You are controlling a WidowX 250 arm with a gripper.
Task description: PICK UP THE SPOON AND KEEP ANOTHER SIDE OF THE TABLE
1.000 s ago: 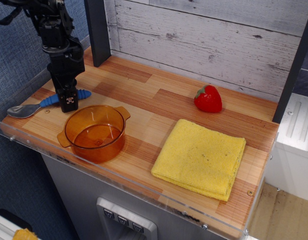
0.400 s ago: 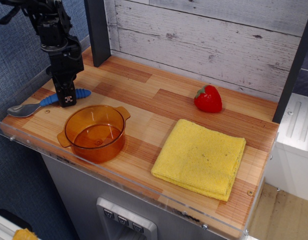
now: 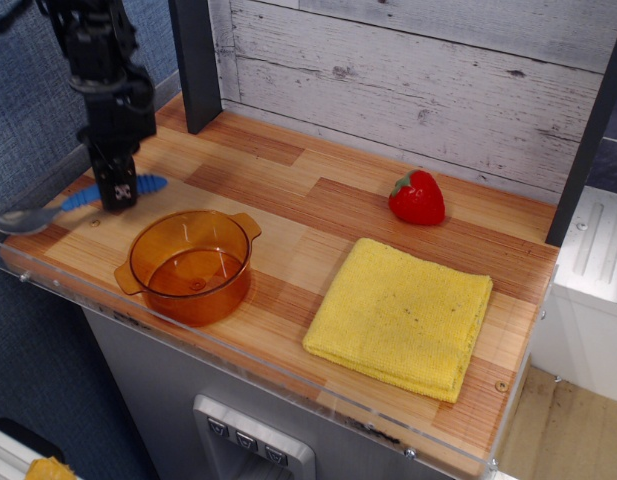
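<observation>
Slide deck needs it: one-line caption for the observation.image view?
Hand gripping the blue-handled spoon at the table's left end, beside the orange bowl.

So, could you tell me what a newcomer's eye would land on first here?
Probably the red strawberry near the back wall and the folded yellow cloth at the front right of the table. Then, at the far left, the black gripper on the spoon with its blue handle, behind the orange bowl.
</observation>
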